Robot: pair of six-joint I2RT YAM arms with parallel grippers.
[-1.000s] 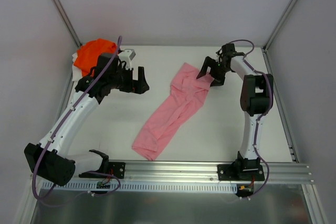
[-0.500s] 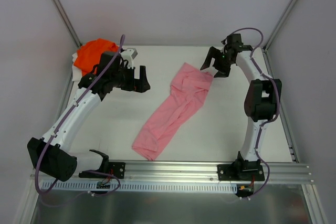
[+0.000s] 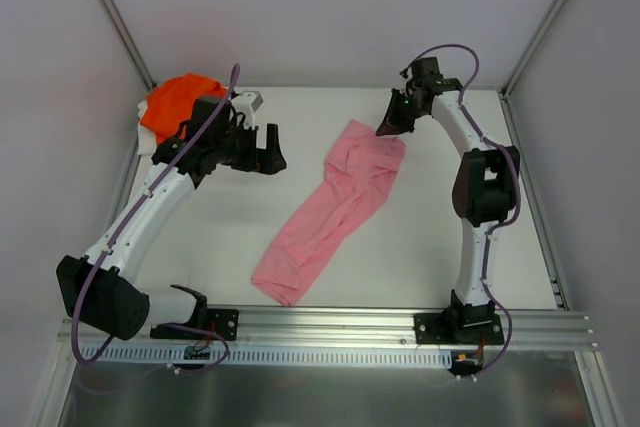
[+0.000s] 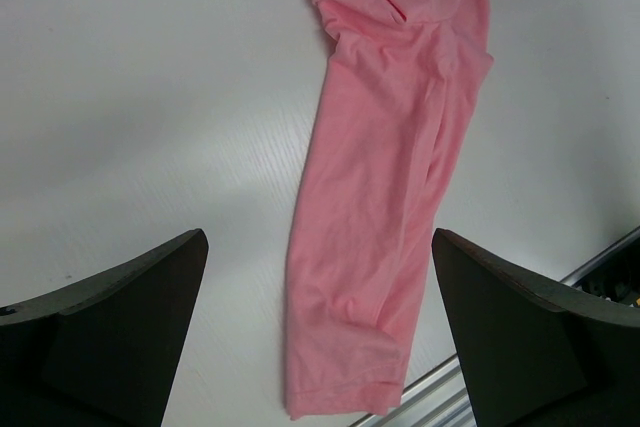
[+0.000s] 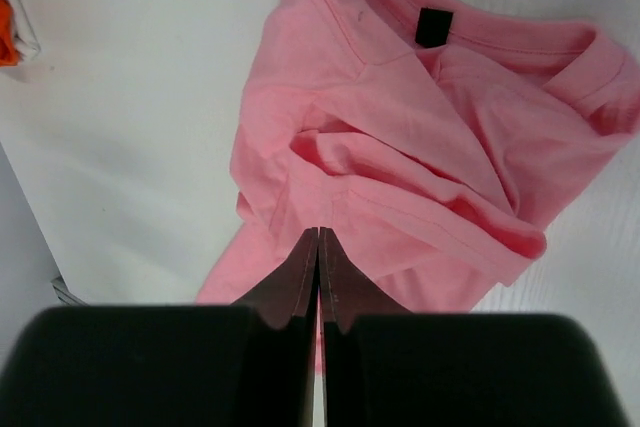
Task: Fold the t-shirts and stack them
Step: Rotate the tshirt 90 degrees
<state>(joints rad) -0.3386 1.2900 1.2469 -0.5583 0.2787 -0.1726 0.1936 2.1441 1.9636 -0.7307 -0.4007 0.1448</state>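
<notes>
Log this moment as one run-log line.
pink t-shirt bunched lengthwise, unfolded | orange t-shirt heaped, far-left corner | left gripper open, above table | right gripper shut, empty, over pink t-shirt's collar

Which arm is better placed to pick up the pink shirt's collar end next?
Likely right. The right claw hangs by the collar of the pink shirt, shut, so it must open first. The left claw is open but farther off.
</notes>
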